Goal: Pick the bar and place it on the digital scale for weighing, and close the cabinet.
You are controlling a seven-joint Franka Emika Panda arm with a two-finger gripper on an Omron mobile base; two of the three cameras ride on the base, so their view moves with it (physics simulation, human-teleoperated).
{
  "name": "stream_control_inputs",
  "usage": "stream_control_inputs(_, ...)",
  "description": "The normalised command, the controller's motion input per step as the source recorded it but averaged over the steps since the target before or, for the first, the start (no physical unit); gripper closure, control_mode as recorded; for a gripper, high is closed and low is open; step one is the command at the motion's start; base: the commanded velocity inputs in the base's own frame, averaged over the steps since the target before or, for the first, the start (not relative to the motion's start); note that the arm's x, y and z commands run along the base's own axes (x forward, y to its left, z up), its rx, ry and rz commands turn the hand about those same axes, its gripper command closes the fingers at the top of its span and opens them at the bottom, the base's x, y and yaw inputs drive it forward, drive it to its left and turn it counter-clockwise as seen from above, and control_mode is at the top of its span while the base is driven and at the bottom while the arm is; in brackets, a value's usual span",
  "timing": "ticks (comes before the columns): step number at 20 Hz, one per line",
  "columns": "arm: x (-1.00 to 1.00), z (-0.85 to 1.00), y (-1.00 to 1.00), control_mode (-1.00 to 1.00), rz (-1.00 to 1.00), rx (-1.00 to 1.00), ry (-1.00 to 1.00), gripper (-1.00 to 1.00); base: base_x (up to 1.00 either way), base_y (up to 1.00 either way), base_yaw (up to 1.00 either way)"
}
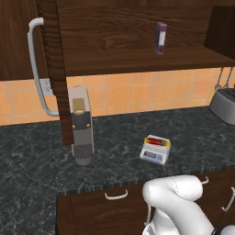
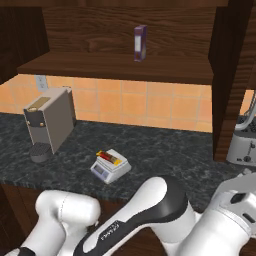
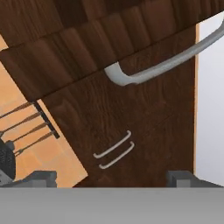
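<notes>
Left base view: bar [image 1: 157, 141] on digital scale [image 1: 155, 150]; hand [image 3: 112, 178] fingers apart, facing cabinet [image 3: 144, 118].

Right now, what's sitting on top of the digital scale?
The bar lies flat on the weighing plate of the digital scale, red with yellow at both ends; the sloped display in front stays uncovered. The plate under the bar is hidden. Nothing else rests on it.

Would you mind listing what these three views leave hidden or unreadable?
- Digital scale display: too small to read in both base views.
- Bar wrapper print: too small.
- Purple box label: blurred.
- Gripper: just its fingertips rise at the hand view's bottom edge.
- Cabinet right door: cut off by the left base view's edge.
</notes>
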Motion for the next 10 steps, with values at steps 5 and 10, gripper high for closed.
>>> stream_control_inputs(5, 0.06, 0.00, -0.26, -1.00, 0.26, 0.00, -0.09, -1.00, 0.00, 0.00, 0.00)
stream_control_inputs(10, 0.45, -0.01, -0.40, -1.00, 0.31, 0.01, 0.01, -1.00, 0.00, 0.00, 0.00)
